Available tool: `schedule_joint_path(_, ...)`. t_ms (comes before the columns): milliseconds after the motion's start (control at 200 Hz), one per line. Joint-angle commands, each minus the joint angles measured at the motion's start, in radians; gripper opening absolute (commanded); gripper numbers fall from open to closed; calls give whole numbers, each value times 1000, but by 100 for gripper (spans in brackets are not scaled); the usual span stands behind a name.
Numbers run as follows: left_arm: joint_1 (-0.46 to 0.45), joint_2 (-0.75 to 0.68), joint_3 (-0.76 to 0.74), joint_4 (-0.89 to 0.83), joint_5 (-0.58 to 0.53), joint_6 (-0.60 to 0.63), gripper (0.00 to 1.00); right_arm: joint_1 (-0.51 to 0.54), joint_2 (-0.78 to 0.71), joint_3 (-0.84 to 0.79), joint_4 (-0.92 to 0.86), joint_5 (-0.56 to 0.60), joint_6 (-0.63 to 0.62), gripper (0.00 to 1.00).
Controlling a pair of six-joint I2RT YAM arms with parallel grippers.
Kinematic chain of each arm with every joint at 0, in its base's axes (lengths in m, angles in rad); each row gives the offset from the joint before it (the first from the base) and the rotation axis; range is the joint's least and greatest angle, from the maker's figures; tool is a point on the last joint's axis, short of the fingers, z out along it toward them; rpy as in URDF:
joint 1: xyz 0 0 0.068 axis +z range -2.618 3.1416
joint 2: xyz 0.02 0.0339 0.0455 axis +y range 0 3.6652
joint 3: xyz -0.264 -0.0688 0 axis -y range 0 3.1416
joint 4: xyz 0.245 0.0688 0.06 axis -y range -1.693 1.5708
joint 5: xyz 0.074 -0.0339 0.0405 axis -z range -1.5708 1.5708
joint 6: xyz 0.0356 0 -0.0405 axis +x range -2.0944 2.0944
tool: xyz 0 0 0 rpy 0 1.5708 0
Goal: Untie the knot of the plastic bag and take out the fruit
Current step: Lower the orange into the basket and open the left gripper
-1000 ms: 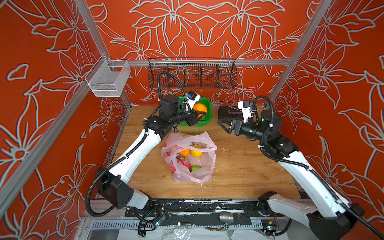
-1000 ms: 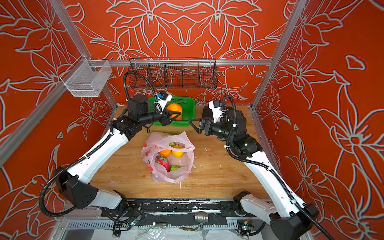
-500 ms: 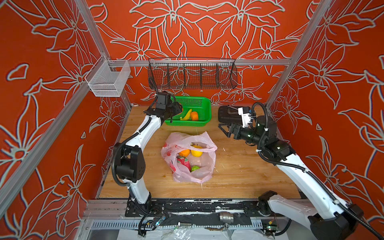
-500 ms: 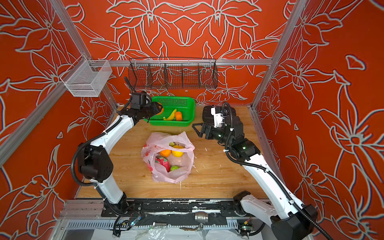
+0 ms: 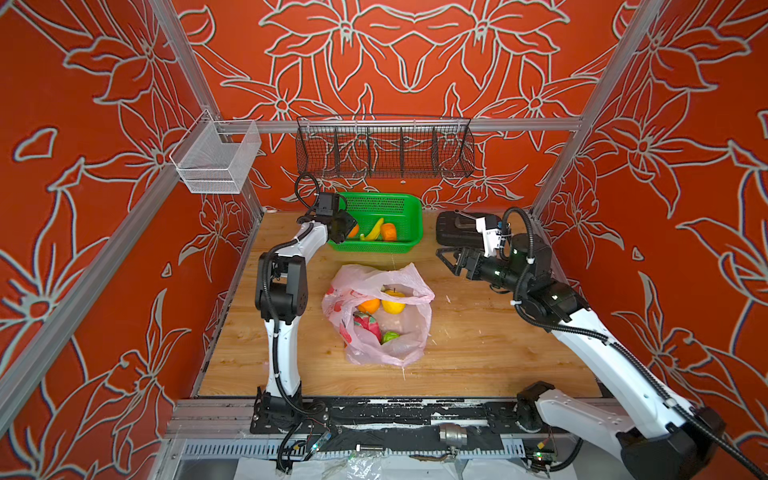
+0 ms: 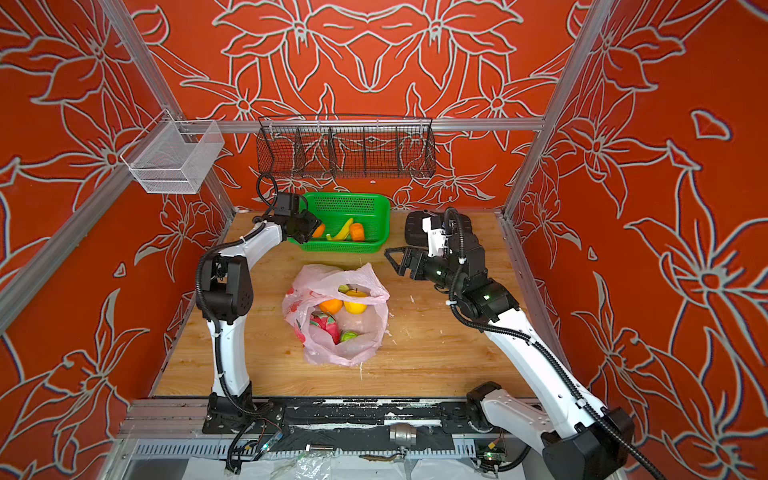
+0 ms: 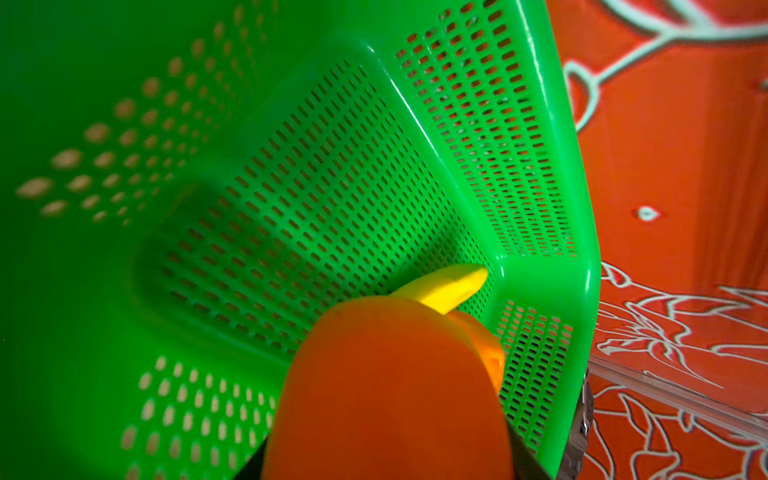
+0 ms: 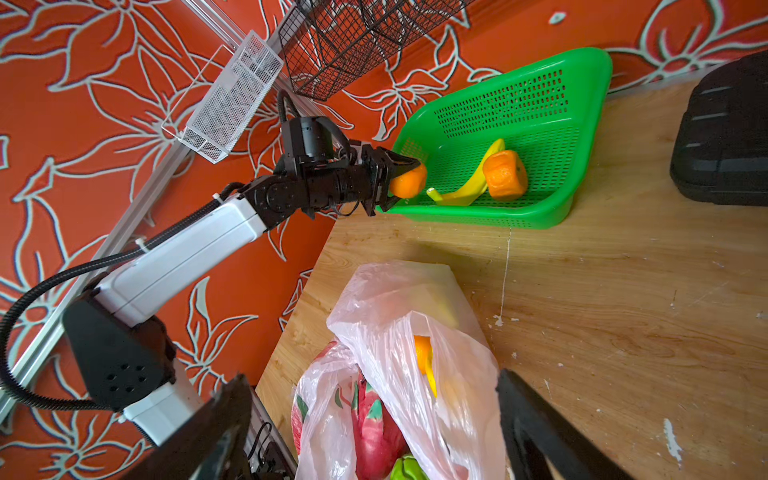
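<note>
The left hand (image 8: 399,183) is clamped on an orange (image 7: 386,386), and in the right wrist view it holds the fruit over the near-left corner of the green basket (image 5: 376,247). The step in hand looks like the drop-off of one fruit. To do it well, the orange should go lower before the jaws part, because a round toy fruit let go from height can bounce on the perforated floor or roll over the low rim. The bare floor on the left of the basket is the safe spot. Further right lie a banana (image 5: 374,230) and, touching it, a second orange (image 5: 388,232), and a drop onto them would send the new piece rolling. The jaws should part only enough to free it, then lift straight up, clear of the rim.

In the middle of the tabletop (image 5: 478,332) the plastic bag (image 5: 376,278) lies with its mouth open. No tied tail shows, so the knot seems undone. Inside it are a bagged orange (image 5: 369,305), a yellow fruit (image 5: 392,303) just beside it, a dragon fruit (image 5: 368,326) and a green bell pepper.

On the right, the right hand (image 5: 446,262) hangs above the tabletop with its jaws spread wide and nothing in them, near the bag's rim but apart from it. It is well placed to pin or lift that rim so the thin film does not drag along at the next pick.
</note>
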State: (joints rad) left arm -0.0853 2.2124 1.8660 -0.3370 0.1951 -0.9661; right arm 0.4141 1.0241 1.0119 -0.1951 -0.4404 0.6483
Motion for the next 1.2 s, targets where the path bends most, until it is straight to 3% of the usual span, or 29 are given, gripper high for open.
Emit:
schedule_joint_path(0,2,80,147,-109,-23,-49,28,-3,-40,-15,-12,24,11,93)
schedule_joint_path(135,7,180,271,-197,-15,-57,33,-3,-61,-19,-29,35,6,93)
schedule_joint_path(465,8,183,267,-190,30,-24,76,-3,-88,-29,-40,38,12,94)
schedule_joint_path(801,9,9,215,-205,84,45,76,-3,-111,-35,-59,39,9,93)
schedule_joint_path(1196,-6,-511,-229,-70,125,80,74,25,-112,-83,-40,-55,-9,88)
